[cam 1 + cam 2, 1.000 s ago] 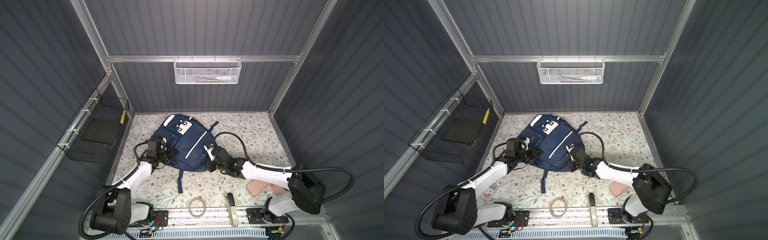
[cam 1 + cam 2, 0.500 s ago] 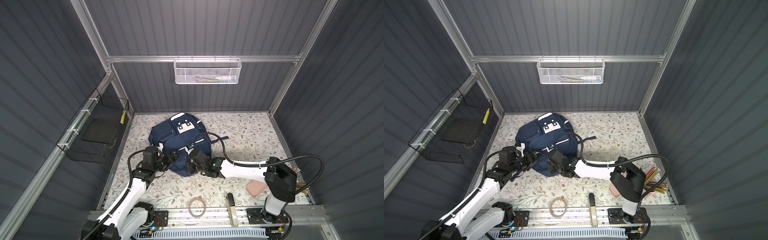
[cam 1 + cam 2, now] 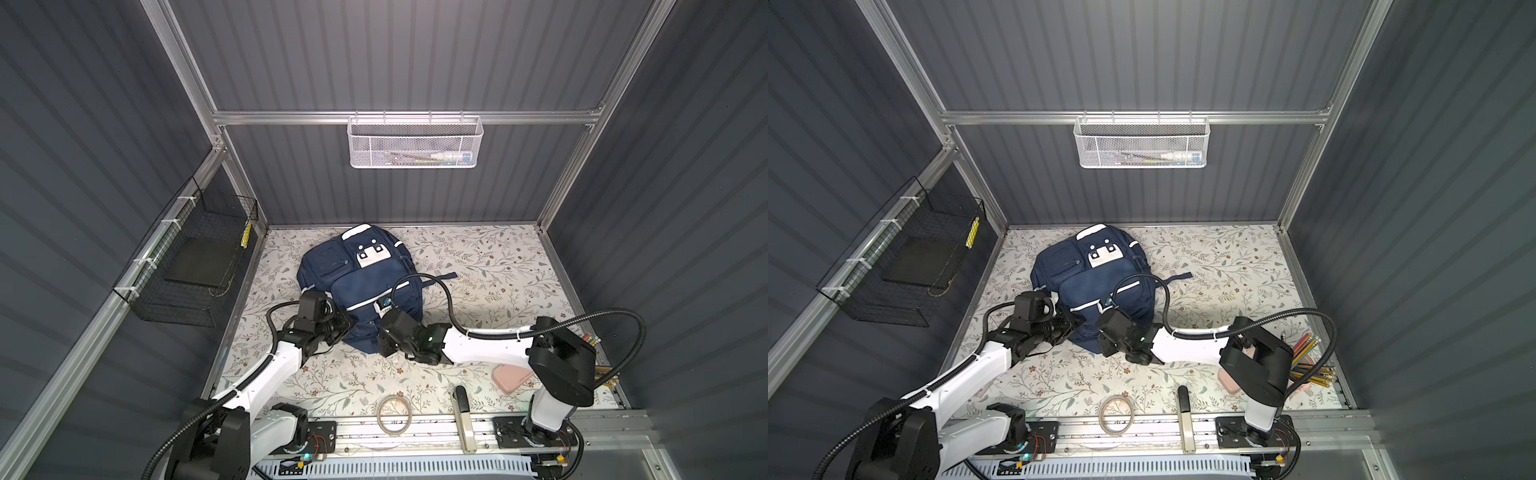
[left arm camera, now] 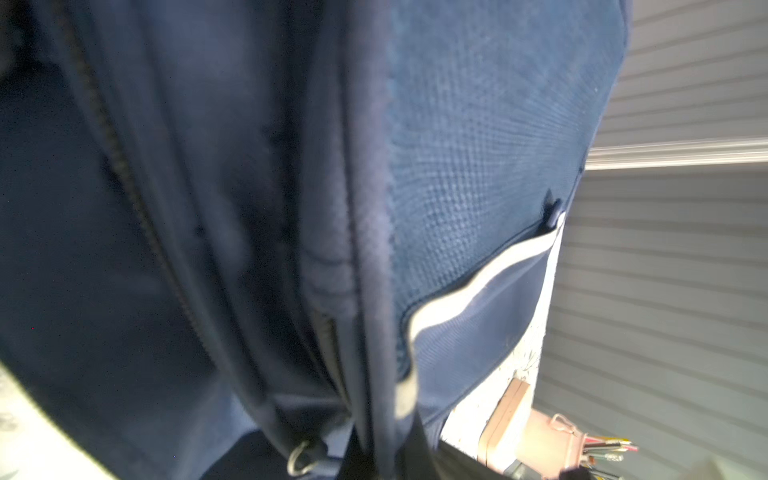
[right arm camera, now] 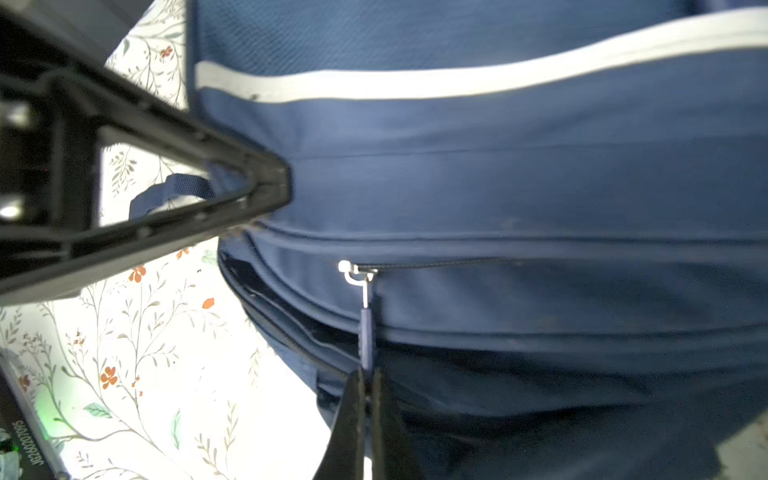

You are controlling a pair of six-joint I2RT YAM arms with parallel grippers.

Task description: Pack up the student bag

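- A navy student bag point(image 3: 357, 286) lies flat on a floral-patterned desk point(image 3: 478, 266). It sits in the back-left part of the desk, close to the back edge.
- The bag's front pockets face up. Its white patches point toward the back edge and its bottom end toward the front edge.
- One blue strap point(image 3: 442, 276) trails from the bag toward the right edge.
- The left arm point(image 3: 282, 361) reaches in from the front-left corner. Its jaws are together, with the tips against the bag's front-left side.
- In the right wrist view, the tip of these jaws presses the bag's seam below a white stripe point(image 5: 457, 79). Whether any fabric is pinched between them cannot be told.
- The right arm point(image 3: 486, 349) reaches from the front-right corner to the bag's front end.
- Its jaws are clamped on a dark blue zipper pull point(image 5: 365, 336), which hangs from a silver slider point(image 5: 353, 272).
- The left wrist view is filled with blurred blue fabric, including the front panel with its white stripe.
- A pink pencil case point(image 3: 509, 376) lies near the front-right corner, partly hidden by the right arm. Coloured pencils point(image 3: 1314, 371) are beside it, by the right edge.
- A tape roll point(image 3: 394, 413) lies at the middle of the front edge.
- A white mesh basket point(image 3: 415, 143) hangs on the back wall.
- A black wire basket point(image 3: 195, 266) hangs on the left wall.
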